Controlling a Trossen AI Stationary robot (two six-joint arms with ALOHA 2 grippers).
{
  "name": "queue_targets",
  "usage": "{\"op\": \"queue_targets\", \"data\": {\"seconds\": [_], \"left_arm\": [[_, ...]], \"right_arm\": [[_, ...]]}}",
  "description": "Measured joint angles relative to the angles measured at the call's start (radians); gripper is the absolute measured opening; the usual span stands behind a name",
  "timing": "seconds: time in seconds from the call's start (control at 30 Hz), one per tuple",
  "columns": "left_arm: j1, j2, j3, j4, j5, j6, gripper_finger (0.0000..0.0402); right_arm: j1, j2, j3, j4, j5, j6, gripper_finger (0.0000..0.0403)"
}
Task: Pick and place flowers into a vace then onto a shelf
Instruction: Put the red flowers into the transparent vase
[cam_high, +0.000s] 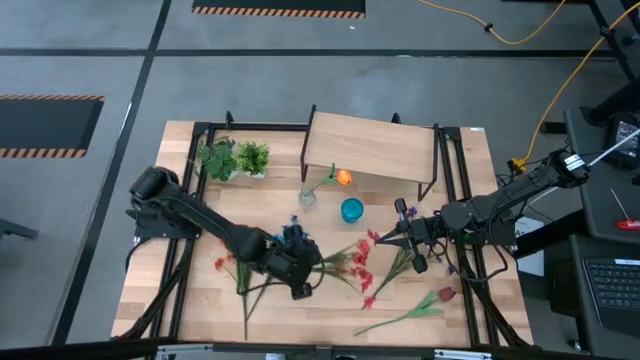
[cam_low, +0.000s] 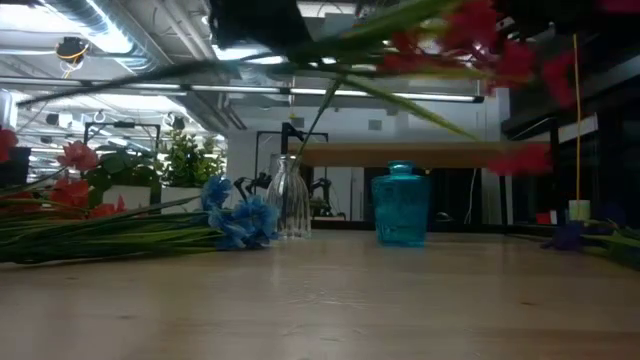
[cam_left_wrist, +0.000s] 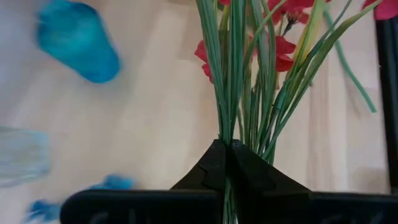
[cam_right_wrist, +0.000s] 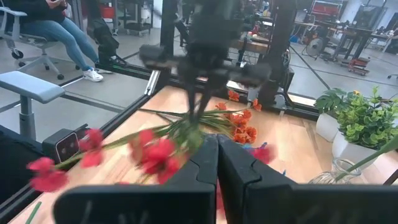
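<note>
From above, we see the left gripper (cam_high: 300, 283) at the table's six o'clock, clamped on a red spray (cam_high: 352, 262) whose stems run toward three o'clock, blooms leading. Its wrist camera shows the fingers (cam_left_wrist: 214, 168) pinched on the green stems (cam_left_wrist: 239, 93). The right gripper (cam_high: 400, 232), at four o'clock, has its fingers (cam_right_wrist: 202, 165) together. The low camera shows the clear vase (cam_low: 288, 196) beside the blue one (cam_low: 400, 204).

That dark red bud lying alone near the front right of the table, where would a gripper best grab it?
Probably on the bare green stem, about midway along. The dark red bud lies flat on the tabletop, its stem running off toward the front edge, apart from the other flowers. Coming straight down from above with the fingers across the stem looks safest; the bud itself is soft and would likely crush.
</note>
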Motion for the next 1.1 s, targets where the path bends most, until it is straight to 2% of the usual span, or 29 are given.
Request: {"op": "queue_targets", "data": {"seconds": [0.13, 0.27, 0.5, 0.8, 0.97, 1.1], "left_arm": [[-0.006, -0.072, -0.005, -0.069, -0.085, 0.007, 0.0004], [-0.017, -0.139, -0.048, -0.065, -0.149, -0.002, 0.0004], [-0.037, -0.222, -0.195, 0.085, -0.204, 0.012, 0.0004], [-0.035, -0.359, -0.412, 0.406, -0.332, 0.140, 0.0004], [-0.028, -0.446, -0.547, 0.702, -0.368, 0.266, 0.0004], [-0.009, -0.476, -0.654, 1.001, -0.431, 0.378, 0.0004]], "right_arm": [[0.000, 0.000, 0.000, 0.000, 0.000, 0.000, 0.0007], [0.000, 0.000, 0.000, 0.000, 0.000, 0.000, 0.0007], [0.000, 0.000, 0.000, 0.000, 0.000, -0.003, 0.0007], [0.000, 0.000, 0.000, 0.000, 0.000, -0.003, 0.0007], [0.000, 0.000, 0.000, 0.002, 0.000, -0.003, 0.0007], [0.000, 0.000, 0.000, 0.007, 0.000, -0.003, 0.0007]]}}
